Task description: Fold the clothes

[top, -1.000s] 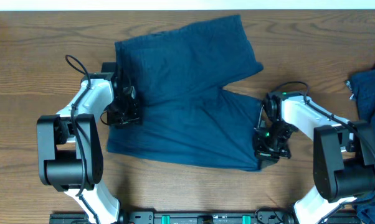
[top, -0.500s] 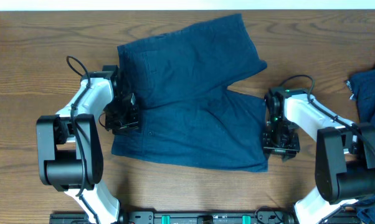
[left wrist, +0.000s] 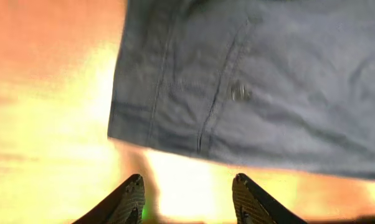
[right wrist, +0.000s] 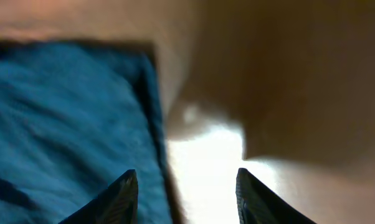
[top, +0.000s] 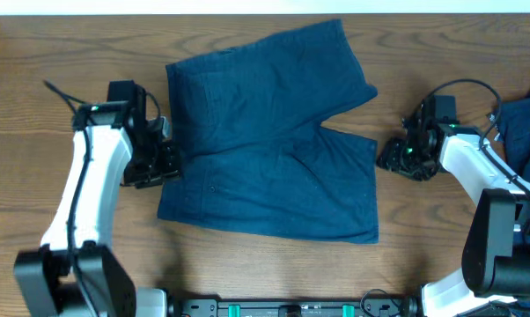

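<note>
The dark navy shorts (top: pixel 269 132) lie spread flat on the wooden table, waistband at the left, two legs pointing right. My left gripper (top: pixel 164 163) is open and empty just off the waistband's left edge; the left wrist view shows the waistband corner with a small button (left wrist: pixel 240 92) ahead of the open fingers (left wrist: pixel 132 196). My right gripper (top: pixel 390 158) is open and empty just right of the lower leg's hem; the right wrist view shows that hem edge (right wrist: pixel 147 112) between and beyond my fingers (right wrist: pixel 250 193).
Another dark blue garment (top: pixel 522 128) lies at the table's right edge, behind the right arm. The table's far edge runs along the top of the overhead view. Bare wood surrounds the shorts.
Both grippers have let go of the shorts and drawn outward, the left to the left, the right up and to the right. The shorts now lie flat and still.
</note>
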`<state>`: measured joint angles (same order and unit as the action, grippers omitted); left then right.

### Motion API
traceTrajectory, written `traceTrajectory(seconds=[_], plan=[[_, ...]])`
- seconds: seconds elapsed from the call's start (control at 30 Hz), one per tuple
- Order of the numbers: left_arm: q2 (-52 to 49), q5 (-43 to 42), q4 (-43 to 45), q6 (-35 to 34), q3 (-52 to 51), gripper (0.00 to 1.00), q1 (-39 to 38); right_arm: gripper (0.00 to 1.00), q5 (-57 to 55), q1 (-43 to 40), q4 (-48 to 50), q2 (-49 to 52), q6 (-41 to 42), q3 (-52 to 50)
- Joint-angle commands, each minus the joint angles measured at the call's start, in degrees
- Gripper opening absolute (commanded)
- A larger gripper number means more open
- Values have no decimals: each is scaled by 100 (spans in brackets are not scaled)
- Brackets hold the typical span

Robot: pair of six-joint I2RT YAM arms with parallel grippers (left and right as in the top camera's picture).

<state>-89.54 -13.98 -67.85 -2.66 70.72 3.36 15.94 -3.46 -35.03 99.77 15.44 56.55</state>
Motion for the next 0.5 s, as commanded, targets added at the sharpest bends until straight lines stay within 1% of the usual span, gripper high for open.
traceTrajectory(seconds=[0.0,0.03,0.1,0.2,0.3,0.33,0.4,0.47], plan=[[35,48,-232,-9,-4,53,11,47,385,98,350,249,-114,39],[35,48,-262,-59,-76,56,11,46,385,122,472,334,-111,39],[33,48,-256,-111,-269,57,13,40,409,170,728,529,13,39],[28,48,-205,-111,-573,58,13,22,562,240,1021,820,85,39],[28,50,-125,-111,-870,59,13,12,664,247,1360,994,83,39],[28,50,-98,-111,-960,59,13,7,680,245,1482,997,83,42],[28,50,-9,-111,-1145,59,13,1,675,216,1635,973,79,59],[28,48,111,-136,-1272,61,13,1,651,146,1674,940,79,131]])
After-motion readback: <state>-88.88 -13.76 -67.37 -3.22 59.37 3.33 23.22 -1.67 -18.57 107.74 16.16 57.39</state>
